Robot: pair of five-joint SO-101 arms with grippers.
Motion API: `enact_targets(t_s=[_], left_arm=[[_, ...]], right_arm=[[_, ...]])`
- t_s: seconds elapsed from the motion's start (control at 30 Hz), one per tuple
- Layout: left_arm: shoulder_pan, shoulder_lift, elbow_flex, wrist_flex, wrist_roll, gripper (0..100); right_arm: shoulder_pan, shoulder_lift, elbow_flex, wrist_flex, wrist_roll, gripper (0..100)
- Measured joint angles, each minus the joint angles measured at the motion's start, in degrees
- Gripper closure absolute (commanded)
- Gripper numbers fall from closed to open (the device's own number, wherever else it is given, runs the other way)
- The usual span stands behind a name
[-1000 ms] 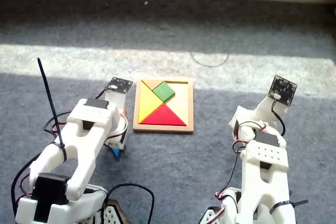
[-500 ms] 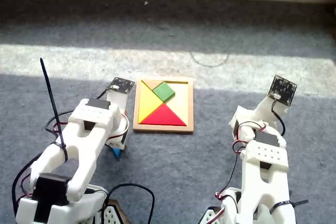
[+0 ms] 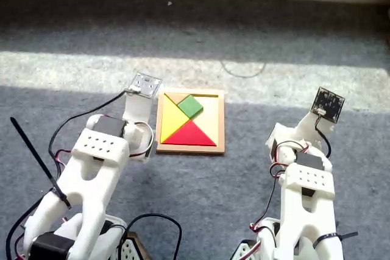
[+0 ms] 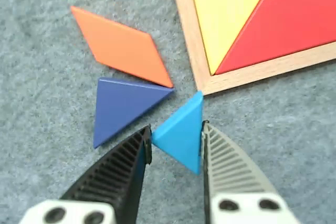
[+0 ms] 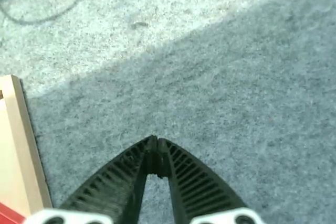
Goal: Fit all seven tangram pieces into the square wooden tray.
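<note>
The square wooden tray (image 3: 159,147) lies on grey carpet between the arms and holds a yellow triangle (image 3: 169,120), a red triangle (image 3: 190,133) and a green square (image 3: 190,106). In the left wrist view my left gripper (image 4: 177,137) is shut on a light blue triangle (image 4: 181,132), whose tip sits close to the tray's corner (image 4: 252,74). Beside it on the carpet lie a dark blue triangle (image 4: 123,106) and an orange parallelogram (image 4: 121,45). My right gripper (image 5: 157,161) is shut on nothing, over bare carpet to the right of the tray's edge (image 5: 21,145).
A thin cable loop (image 3: 244,68) lies on the sunlit strip of carpet beyond the tray. The left arm (image 3: 100,150) covers the ground just left of the tray. The right arm (image 3: 308,178) stands well to the right.
The left arm has swung forward and toward the tray. The light blue piece that showed beside the arm on the carpet is now hidden in the high view. The right arm kept still.
</note>
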State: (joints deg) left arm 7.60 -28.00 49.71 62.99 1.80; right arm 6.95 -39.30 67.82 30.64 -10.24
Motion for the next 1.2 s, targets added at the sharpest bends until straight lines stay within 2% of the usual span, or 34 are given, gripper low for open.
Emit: enact_targets(t_s=[0.2,0.43,0.6,0.73,1.2], left_arm=[[5.6,5.0,-8.7,0.4,0.9,90],[10.6,21.2,-23.4,0.4,7.5,90],[13.5,33.1,-32.6,0.4,14.8,90],[15.9,40.2,-39.0,0.4,16.9,90],[16.9,55.3,-52.8,0.1,24.2,90]], right_arm=[[0.4,0.0,0.0,0.0,0.0,98.8],[0.9,0.0,0.1,-1.3,0.0,98.8],[0.9,0.0,0.2,-4.2,0.0,98.8],[1.1,0.0,0.2,-4.6,0.0,98.8],[1.9,0.0,0.2,-4.6,0.0,98.8]])
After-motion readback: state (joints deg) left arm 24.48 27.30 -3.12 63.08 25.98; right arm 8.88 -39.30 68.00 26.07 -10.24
